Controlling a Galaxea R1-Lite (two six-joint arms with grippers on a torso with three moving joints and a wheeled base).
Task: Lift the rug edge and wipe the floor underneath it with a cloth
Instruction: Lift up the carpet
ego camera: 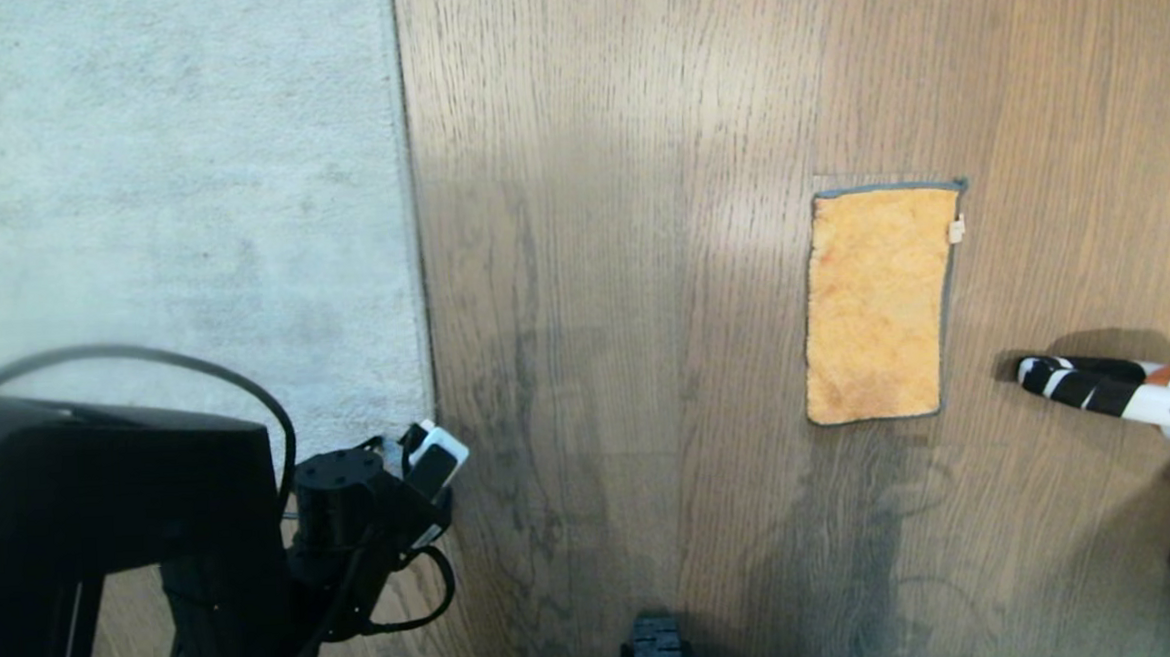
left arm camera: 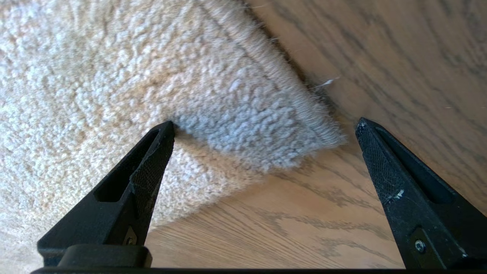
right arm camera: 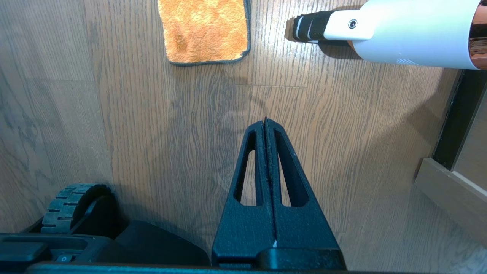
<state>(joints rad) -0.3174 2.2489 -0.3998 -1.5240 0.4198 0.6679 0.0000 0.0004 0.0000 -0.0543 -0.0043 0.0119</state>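
Note:
The pale grey-beige rug (ego camera: 167, 190) covers the left of the head view, and its rug edge (ego camera: 414, 227) runs straight down to a square corner by my left wrist (ego camera: 432, 459). My left gripper (left arm camera: 265, 121) is open, low over that rug corner (left arm camera: 266, 144); one fingertip (left arm camera: 167, 129) is at the pile, the other (left arm camera: 363, 125) over the floor (left arm camera: 289, 220). The orange cloth (ego camera: 877, 303) lies flat on the brown wood-grain floor (ego camera: 622, 266) to the right, its near end also showing in the right wrist view as the cloth (right arm camera: 205, 30). My right gripper (right arm camera: 265, 121) hangs shut and empty, parked above the floor.
A white tube with a black-and-white striped tip (ego camera: 1119, 391) lies on the floor right of the cloth. The base's wheel (ego camera: 654, 655) is at the bottom centre. A dark frame and pale skirting (right arm camera: 449, 186) stand at the far right.

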